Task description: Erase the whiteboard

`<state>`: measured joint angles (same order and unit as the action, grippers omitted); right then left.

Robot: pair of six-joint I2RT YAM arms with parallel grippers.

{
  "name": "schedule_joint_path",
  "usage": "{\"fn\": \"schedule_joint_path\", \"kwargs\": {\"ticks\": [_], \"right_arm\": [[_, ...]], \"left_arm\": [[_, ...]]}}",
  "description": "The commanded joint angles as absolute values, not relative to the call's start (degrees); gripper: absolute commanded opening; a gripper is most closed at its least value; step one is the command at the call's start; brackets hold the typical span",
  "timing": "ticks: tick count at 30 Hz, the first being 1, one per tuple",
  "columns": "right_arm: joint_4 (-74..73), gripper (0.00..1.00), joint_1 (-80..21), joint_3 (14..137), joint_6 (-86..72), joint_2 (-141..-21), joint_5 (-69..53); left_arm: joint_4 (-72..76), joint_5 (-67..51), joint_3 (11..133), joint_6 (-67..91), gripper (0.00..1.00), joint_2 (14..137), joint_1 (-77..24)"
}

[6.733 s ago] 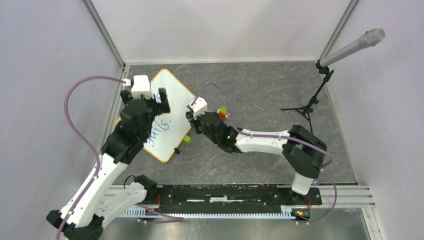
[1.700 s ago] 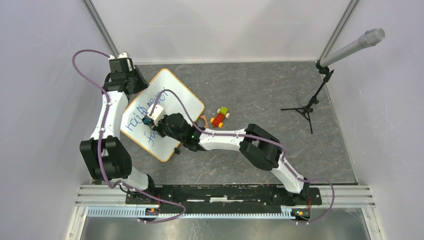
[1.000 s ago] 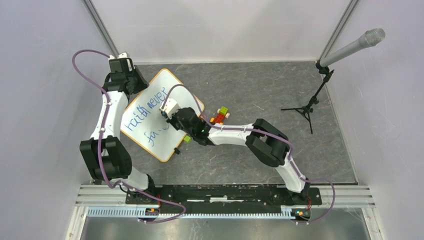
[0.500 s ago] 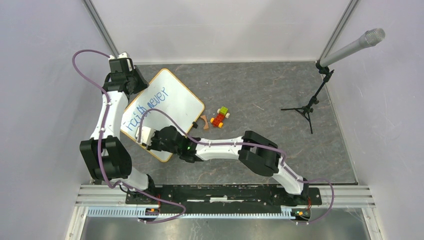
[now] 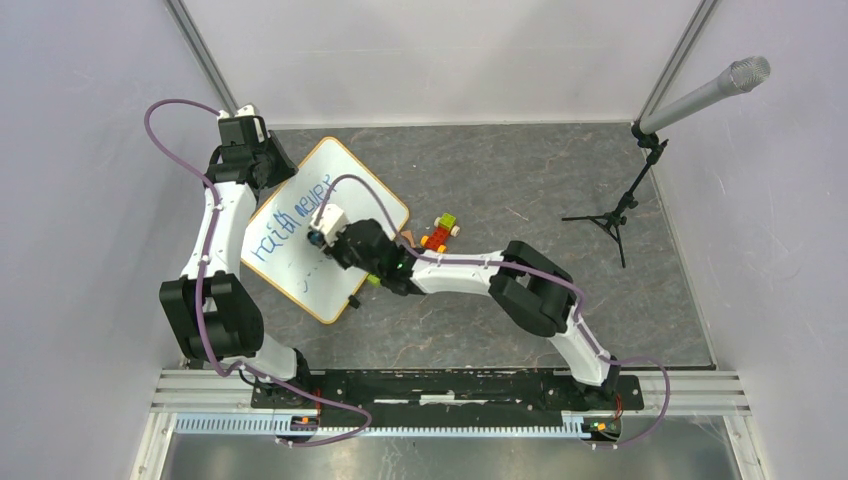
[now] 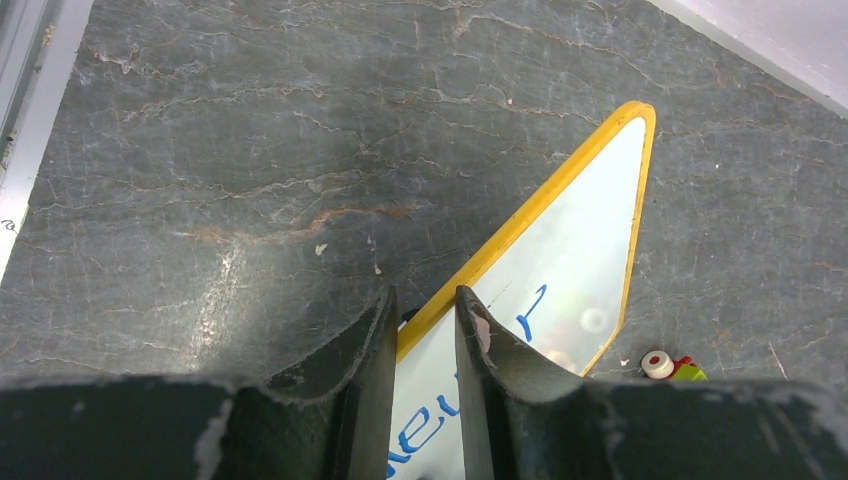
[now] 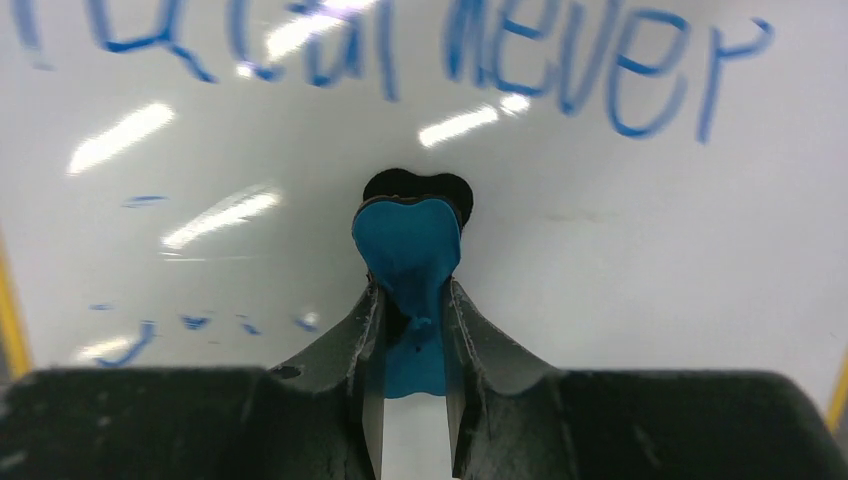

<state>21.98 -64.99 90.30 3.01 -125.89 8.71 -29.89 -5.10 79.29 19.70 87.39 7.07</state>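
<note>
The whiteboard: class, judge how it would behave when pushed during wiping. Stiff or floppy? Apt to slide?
Probably stiff: the whiteboard keeps a straight yellow rim. Thin, so likely light. It would probably slide on the smooth table, which may be why the left claw pinches its edge.

Glossy smooth whiteboard [image 7: 620, 260] w/ glare, yellow plastic-look rim [image 6: 520, 225]; matt blue eraser [image 7: 410, 240]; matt veined stone-look tabletop [image 6: 250, 150]

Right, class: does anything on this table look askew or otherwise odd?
The whiteboard lies skewed like a diamond. Its lower line of blue writing is half wiped, leaving faint smudges. A small coloured toy sits just off its right edge.
</note>
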Motion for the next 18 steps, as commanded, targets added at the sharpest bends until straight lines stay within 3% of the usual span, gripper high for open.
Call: {"fn": "schedule_joint_path", "kwargs": {"ticks": [1, 18], "right_arm": [[16.78, 0.24, -60.39, 85.79, 0.09, -124.79, 15.78], [20.17, 0.25, -74.53, 92.87, 13.67, -127.84, 9.59]], "left_arm": [[-31.92, -8.04, 79.12, 22.92, 0.33, 86.67, 6.88], [-31.9, -7.84, 79.12, 22.84, 0.33, 86.61, 6.94]]}}
